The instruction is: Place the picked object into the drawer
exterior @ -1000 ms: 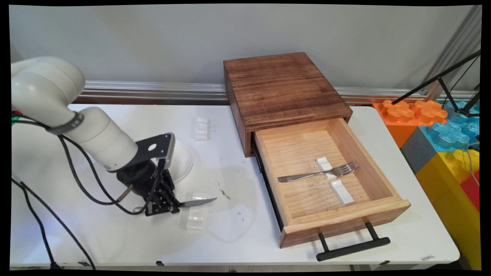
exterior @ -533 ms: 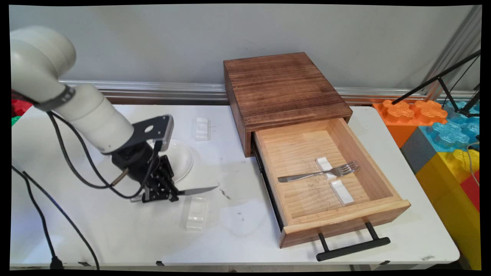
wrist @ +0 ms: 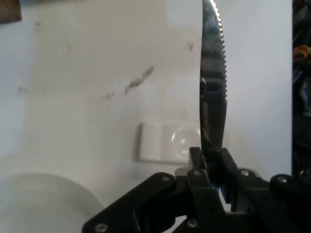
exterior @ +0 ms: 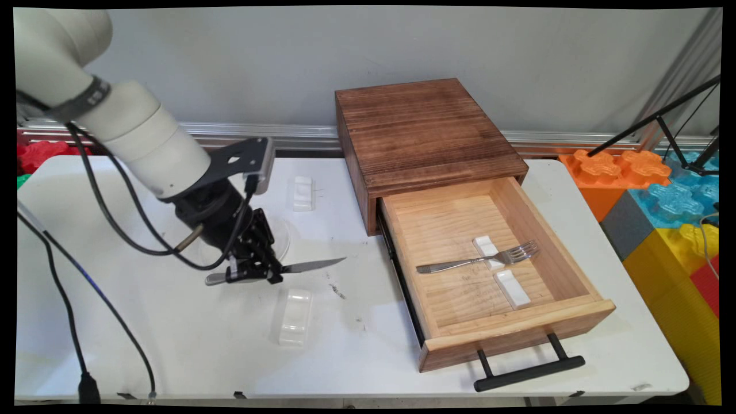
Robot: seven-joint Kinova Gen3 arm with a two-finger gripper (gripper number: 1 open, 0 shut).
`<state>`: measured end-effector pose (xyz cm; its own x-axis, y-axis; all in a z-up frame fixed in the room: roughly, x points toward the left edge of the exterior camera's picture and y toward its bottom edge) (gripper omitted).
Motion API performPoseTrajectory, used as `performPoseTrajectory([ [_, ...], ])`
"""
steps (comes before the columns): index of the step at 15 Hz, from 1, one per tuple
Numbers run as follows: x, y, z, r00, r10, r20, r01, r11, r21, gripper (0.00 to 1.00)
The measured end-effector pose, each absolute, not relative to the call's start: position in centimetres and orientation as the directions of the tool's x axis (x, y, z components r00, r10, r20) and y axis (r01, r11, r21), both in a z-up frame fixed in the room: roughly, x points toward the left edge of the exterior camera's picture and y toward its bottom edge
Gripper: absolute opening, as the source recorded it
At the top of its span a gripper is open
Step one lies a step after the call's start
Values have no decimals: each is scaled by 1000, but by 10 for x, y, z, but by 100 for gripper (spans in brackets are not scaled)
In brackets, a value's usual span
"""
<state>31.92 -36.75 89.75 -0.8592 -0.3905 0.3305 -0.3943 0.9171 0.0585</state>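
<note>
My gripper (exterior: 256, 275) is shut on a steel knife (exterior: 313, 265), held level above the table with its serrated blade pointing right toward the drawer. In the hand view the gripper (wrist: 212, 158) clamps the knife (wrist: 214, 82) upright in the picture. Just below the blade lies a white cutlery rest (exterior: 295, 317), also seen in the hand view as the white rest (wrist: 163, 141). A white plate (exterior: 280, 233) sits behind the gripper, partly hidden by it. To the right, the open pale-wood drawer (exterior: 569, 313) holds a fork (exterior: 477, 260) lying across one white rest (exterior: 486, 249), with a second rest (exterior: 512, 288) beside it.
The dark wooden drawer cabinet (exterior: 422, 135) stands at the back centre. Another white rest (exterior: 302, 192) lies near the table's back. The drawer's black handle (exterior: 529, 372) overhangs the front edge. Coloured foam blocks (exterior: 667, 207) and a black tripod leg (exterior: 650, 121) are off the right side.
The arm has lifted the knife off the near white rest and carried it up and to the right, toward the drawer. The rest is now uncovered.
</note>
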Motion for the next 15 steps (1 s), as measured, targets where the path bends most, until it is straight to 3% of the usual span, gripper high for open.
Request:
performPoseTrajectory([
  [7,263,-376,946,-835,-422,354,-423,903,78,0],
  [15,198,-392,965,-805,-452,385,-455,886,88,0],
])
